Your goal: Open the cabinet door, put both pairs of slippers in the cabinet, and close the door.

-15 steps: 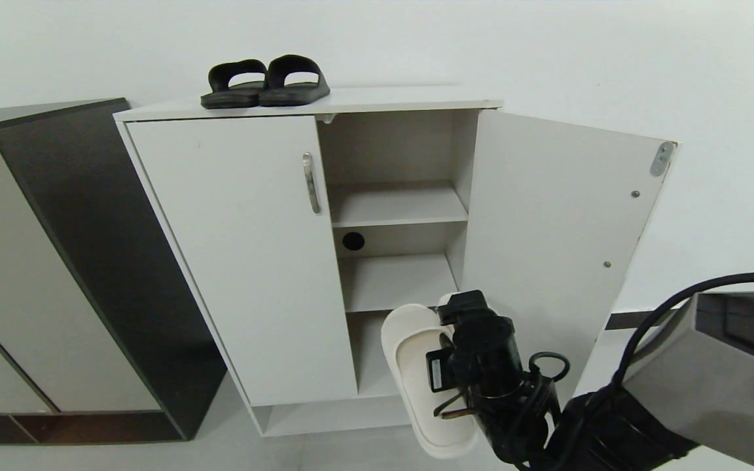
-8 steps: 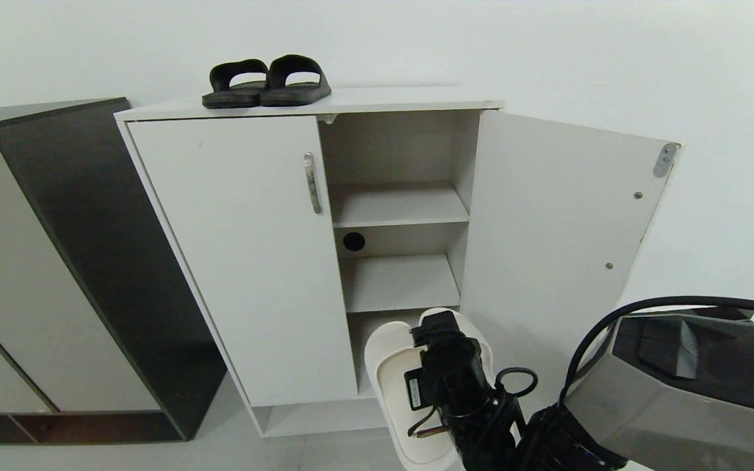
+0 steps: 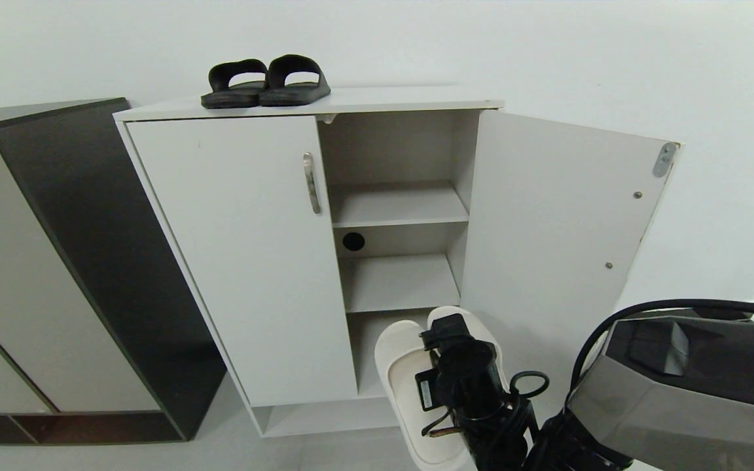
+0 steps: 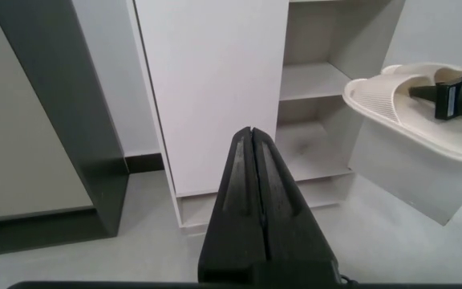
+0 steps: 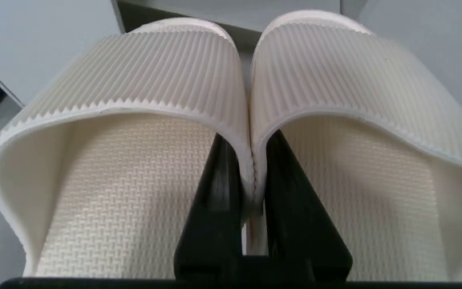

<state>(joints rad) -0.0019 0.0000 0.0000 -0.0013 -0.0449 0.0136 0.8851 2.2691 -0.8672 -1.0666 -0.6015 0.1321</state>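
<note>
A pair of black slippers (image 3: 264, 82) rests on top of the white cabinet (image 3: 403, 98), toward its left end. The cabinet's right door (image 3: 547, 229) stands open and its left door (image 3: 239, 261) is closed. My right gripper (image 3: 444, 325) is shut on a pair of cream slippers (image 3: 406, 386), held low in front of the bottom compartment. In the right wrist view its fingers (image 5: 223, 185) pinch the two touching inner walls of the cream slippers (image 5: 135, 177). My left gripper (image 4: 251, 132) is shut and empty, low before the closed door, with the cream slippers (image 4: 407, 96) off to one side.
Two bare shelves (image 3: 398, 203) and a floor-level compartment sit behind the open door, with a round hole (image 3: 353, 241) in the back panel. A dark grey cabinet (image 3: 89, 261) stands close on the left. Grey floor (image 3: 324, 454) lies open in front.
The right gripper with the cream slippers sank a little and shifted left, then edged back right, staying before the bottom compartment. The black slippers and doors have not moved.
</note>
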